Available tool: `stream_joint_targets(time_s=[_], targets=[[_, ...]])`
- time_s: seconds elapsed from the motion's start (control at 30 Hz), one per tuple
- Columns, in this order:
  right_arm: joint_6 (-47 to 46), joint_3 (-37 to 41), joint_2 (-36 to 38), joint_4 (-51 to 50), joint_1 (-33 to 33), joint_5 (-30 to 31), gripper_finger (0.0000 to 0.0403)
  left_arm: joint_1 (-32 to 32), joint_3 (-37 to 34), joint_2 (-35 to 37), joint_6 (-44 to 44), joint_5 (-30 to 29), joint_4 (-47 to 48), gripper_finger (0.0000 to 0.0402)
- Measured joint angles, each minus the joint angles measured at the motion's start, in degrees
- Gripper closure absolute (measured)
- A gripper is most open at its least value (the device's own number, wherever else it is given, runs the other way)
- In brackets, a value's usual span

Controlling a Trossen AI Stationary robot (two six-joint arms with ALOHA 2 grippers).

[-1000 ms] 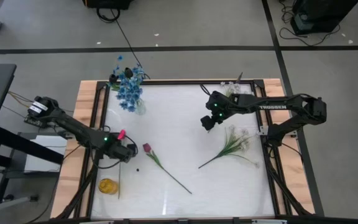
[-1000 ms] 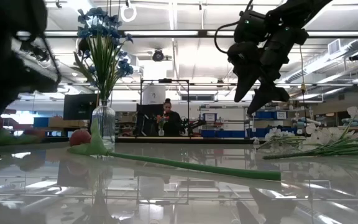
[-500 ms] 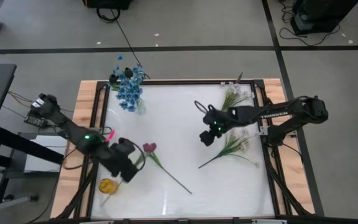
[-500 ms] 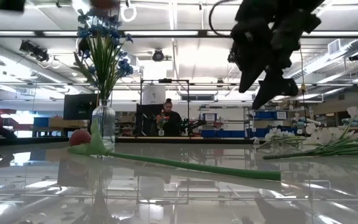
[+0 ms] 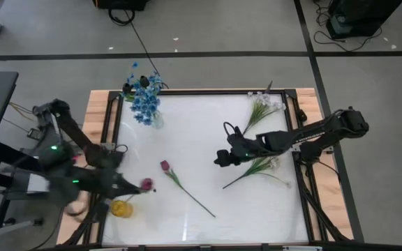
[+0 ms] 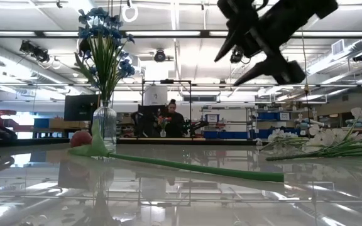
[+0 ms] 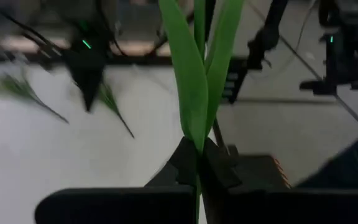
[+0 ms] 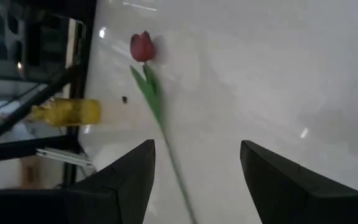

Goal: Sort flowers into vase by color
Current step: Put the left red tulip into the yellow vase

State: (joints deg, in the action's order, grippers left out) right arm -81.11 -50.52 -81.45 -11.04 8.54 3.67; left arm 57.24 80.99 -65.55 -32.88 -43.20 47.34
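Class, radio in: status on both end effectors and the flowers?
Left end effector shut on green stem. Right end effector open to the right of the tulip. Nothing between them.

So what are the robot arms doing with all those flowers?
They are sorting fake flowers into vases by color. The left gripper is shut on a green flower stem at the table's left edge, near a small yellow vase. The right gripper, jaws part open and holding nothing, hangs over the middle of the table. A pink tulip lies flat on the table, white sprays lie at the right, and blue flowers already stand in a glass vase.
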Motion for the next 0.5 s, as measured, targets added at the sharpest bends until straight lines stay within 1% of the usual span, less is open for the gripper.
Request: stream_joint_targets(time_s=[0.1, 0.23, 0.37, 0.5], targets=[[-4.7, 0.0, 0.0, 2.1, 3.6, 3.3, 0.0159, 7.4, -1.7, 2.4, -0.4, -10.2, 0.2, 0.0397], [-10.6, 0.0, 0.0, 2.4, 8.5, 10.3, 0.0159, 17.1, -7.3, 5.0, -5.6, -20.6, 0.4, 0.0397], [-16.1, 0.0, 0.0, 2.4, 12.3, 15.8, 0.0159, 24.0, -11.9, 6.5, -11.9, -27.0, 0.2, 0.0397], [-19.6, 0.0, 0.0, 2.4, 14.5, 19.0, 0.0159, 28.4, -12.8, 6.5, -14.2, -30.6, 0.1, 0.0397]])
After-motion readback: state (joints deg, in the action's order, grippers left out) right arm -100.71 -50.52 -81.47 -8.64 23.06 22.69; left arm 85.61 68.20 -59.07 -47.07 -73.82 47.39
